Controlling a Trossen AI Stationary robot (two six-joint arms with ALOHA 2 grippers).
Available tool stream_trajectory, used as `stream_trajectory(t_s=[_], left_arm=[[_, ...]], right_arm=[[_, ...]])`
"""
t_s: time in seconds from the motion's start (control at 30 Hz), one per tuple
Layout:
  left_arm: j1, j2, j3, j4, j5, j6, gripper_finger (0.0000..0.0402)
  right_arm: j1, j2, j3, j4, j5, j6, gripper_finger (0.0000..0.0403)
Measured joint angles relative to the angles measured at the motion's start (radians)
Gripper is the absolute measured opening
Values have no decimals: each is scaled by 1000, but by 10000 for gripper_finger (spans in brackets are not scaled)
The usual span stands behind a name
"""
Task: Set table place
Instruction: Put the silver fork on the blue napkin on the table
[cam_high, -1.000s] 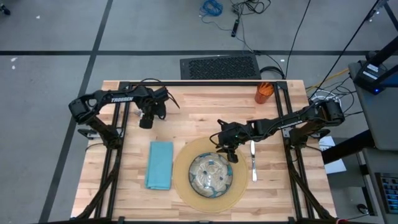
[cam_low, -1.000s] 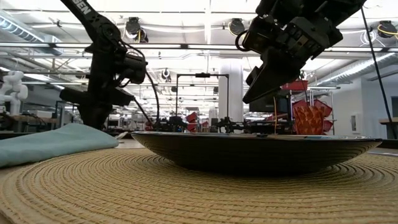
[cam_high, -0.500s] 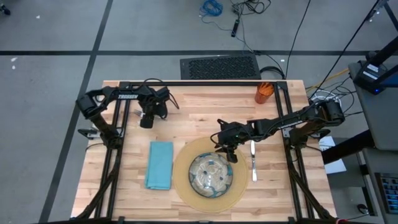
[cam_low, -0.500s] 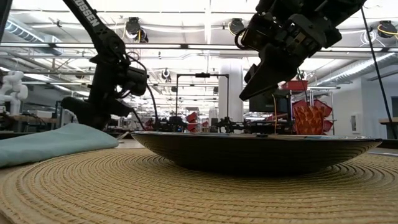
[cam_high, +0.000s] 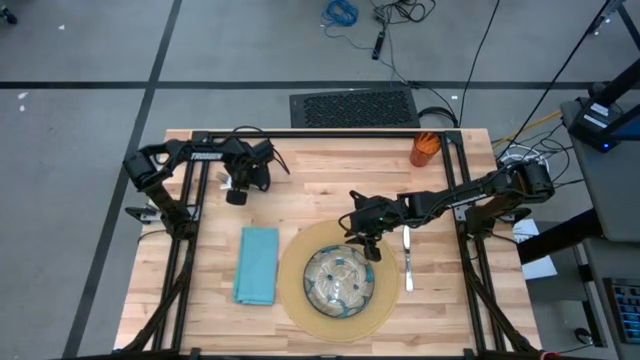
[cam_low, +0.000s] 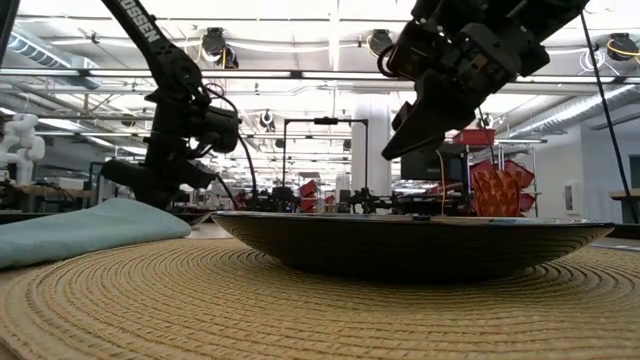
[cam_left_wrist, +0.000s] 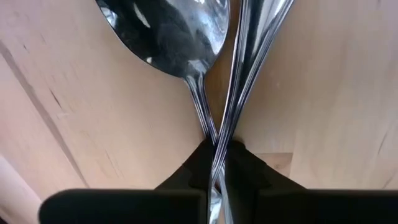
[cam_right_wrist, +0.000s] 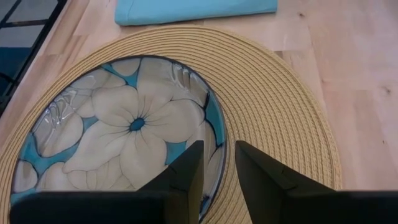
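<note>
Mat: round tan mat (cam_high: 338, 282) near the bench's (cam_high: 320, 190) front edge, with the flowered bowl (cam_high: 339, 277) on it; I see nothing in the bowl.
Napkin: teal cloth (cam_high: 257, 264) flat just beside the mat, toward the left edge.
Knife: silver knife (cam_high: 407, 258) on wood beside the mat, right side.
Right pincer (cam_high: 364, 243): over the bowl's far rim, fingers narrowly apart, holding nothing.
Left pincer (cam_high: 235, 195): toward the far-left corner, clamped on a spoon (cam_left_wrist: 171, 34) and fork (cam_left_wrist: 249, 43).
Cup: orange cup (cam_high: 425, 148) at the far-right corner.

Left claw (cam_high: 236, 194) is clamped shut low; right claw (cam_high: 364, 247) hovers, fingers parted.
</note>
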Motion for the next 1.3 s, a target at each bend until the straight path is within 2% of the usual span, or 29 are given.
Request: stream_trajectory(t_s=[0.33,0.57,0.83,1.07,1.3], left_arm=[[-53,0,12,-35,-44,-7,2],[-122,-78,41,-90,-25,29,1],[-235,-137,40,-150,-64,45,1],[-308,-138,42,-159,-161,70,1],[-425,-159,42,-272,-179,94,0]], right_arm=[[0,0,0,9,0,-2,84],[0,0,0,9,2,3,84],[0,0,0,11,20,4,84],[1,0,0,13,24,20,84],[5,0,0,13,25,33,84]])
